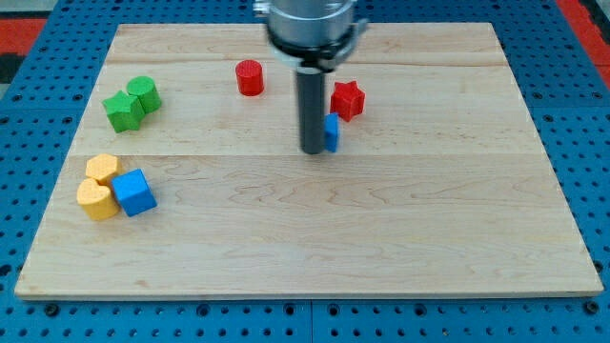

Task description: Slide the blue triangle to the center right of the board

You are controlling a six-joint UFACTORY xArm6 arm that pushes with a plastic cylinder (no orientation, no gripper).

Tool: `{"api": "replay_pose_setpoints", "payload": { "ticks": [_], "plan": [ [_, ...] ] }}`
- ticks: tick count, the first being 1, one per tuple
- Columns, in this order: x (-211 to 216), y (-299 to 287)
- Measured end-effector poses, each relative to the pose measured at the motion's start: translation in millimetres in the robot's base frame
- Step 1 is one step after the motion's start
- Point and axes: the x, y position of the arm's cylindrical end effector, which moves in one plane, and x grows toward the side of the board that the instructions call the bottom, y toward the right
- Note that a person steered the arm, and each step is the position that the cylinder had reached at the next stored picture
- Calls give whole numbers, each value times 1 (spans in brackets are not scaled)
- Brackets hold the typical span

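The tool's tip (313, 150) touches the blue triangle (331, 132) on its right; it has no jaws. The red star (348, 100) just beyond could snag the push, turning the triangle aside.

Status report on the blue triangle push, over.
My tip down on the board, against the blue triangle's left side. Triangle mid-board, not yet at center right. Red star close by at its upper right; rightward path otherwise open.
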Motion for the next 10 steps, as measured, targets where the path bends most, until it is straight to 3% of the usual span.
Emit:
{"api": "replay_pose_setpoints", "payload": {
  "ticks": [1,5,10],
  "plan": [
    [-19,29],
    [-76,18],
    [-65,148]
  ]
}}
